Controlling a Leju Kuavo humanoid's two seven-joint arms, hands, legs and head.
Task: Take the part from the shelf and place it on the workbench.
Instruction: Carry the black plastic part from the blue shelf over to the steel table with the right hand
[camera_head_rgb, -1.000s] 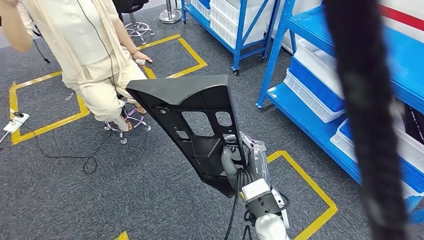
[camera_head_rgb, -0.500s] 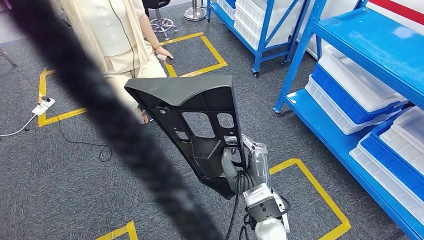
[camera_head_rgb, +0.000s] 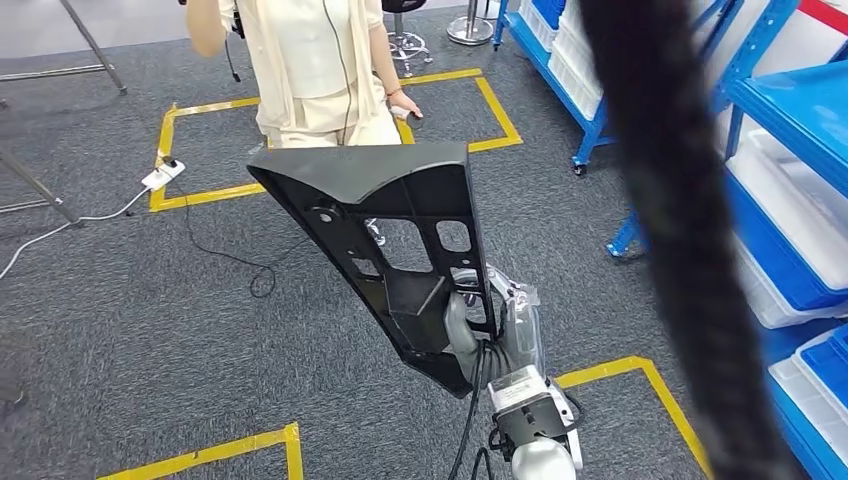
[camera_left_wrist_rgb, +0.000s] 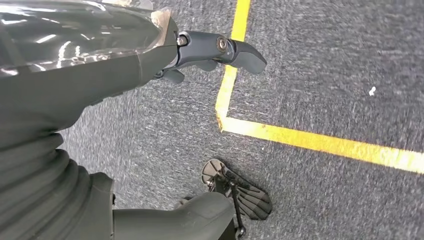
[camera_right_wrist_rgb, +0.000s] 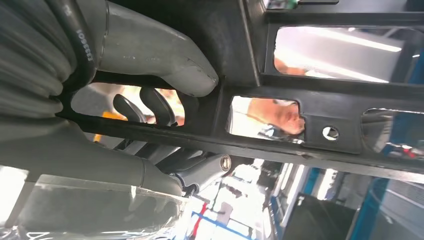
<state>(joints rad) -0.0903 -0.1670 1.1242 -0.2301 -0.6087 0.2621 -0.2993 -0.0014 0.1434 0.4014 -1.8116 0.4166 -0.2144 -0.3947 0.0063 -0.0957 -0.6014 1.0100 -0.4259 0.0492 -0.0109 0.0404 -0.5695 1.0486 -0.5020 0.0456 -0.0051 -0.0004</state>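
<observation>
The floor (camera_head_rgb: 150, 330) is grey carpet marked with yellow tape outlines (camera_head_rgb: 330, 95). Blue shelving (camera_head_rgb: 780, 110) stands along the right side and carries white and blue bins (camera_head_rgb: 800, 250). A white power strip (camera_head_rgb: 160, 176) lies on the floor beside one tape corner, with a cable running from it. One person (camera_head_rgb: 320, 70) in pale clothing sits ahead, near the far edge of the head view. A thick, blurred black cable (camera_head_rgb: 680, 250) hangs close to the camera and crosses the right side of the head view.

One part (camera_head_rgb: 390, 230) is present: a flat black plastic panel with several cut-out openings, roughly triangular, held upright above the floor with its broad edge uppermost.

The right hand (camera_head_rgb: 490, 335) grips the part at its lower narrow end. In the right wrist view the grey thumb (camera_right_wrist_rgb: 160, 60) presses against one face of the part, and the darker fingers (camera_right_wrist_rgb: 150, 105) wrap around its outer edge and show behind it through an opening.

The left hand (camera_left_wrist_rgb: 150, 55) hangs over the floor and holds nothing, with one dark finger (camera_left_wrist_rgb: 235, 50) extended above a yellow tape corner (camera_left_wrist_rgb: 225, 122). How far its other fingers are spread cannot be determined.
</observation>
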